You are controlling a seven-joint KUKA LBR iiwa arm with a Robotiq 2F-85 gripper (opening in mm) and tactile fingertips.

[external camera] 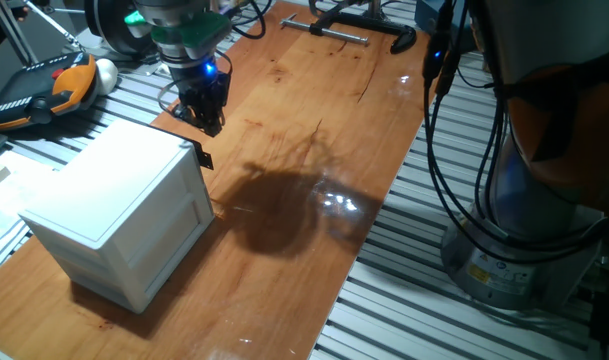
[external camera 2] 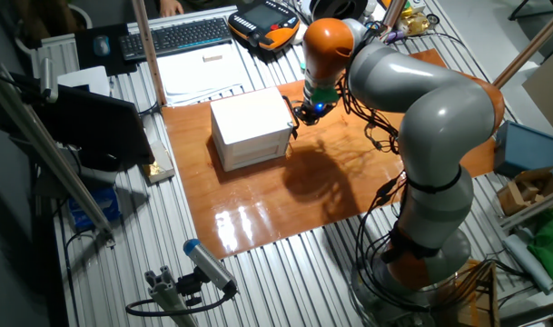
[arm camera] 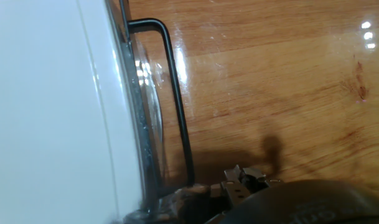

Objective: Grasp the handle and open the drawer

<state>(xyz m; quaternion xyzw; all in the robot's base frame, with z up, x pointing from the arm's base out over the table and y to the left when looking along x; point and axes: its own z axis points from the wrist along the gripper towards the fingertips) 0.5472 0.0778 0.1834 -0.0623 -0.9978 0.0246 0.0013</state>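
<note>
Wooden table (external camera: 314,120): gripper (external camera: 206,122) just above handle (external camera: 203,156).

My gripper (external camera: 208,124) hangs above the wooden board (external camera: 304,170), just beside the upper corner of the cabinet (external camera: 124,205), where the handle (external camera: 203,157) sticks out from the drawer (external camera: 189,215) front, close below my fingertips. The cabinet sits on the board's left end in one fixed view, with a teach pendant (external camera: 39,88) behind it on the slatted table (external camera: 464,320). In the other fixed view a keyboard (external camera 2: 176,34) and paper sheets (external camera 2: 199,71) lie beyond the cabinet (external camera 2: 251,127), and my base stands in front of the board (external camera 2: 349,182).
</note>
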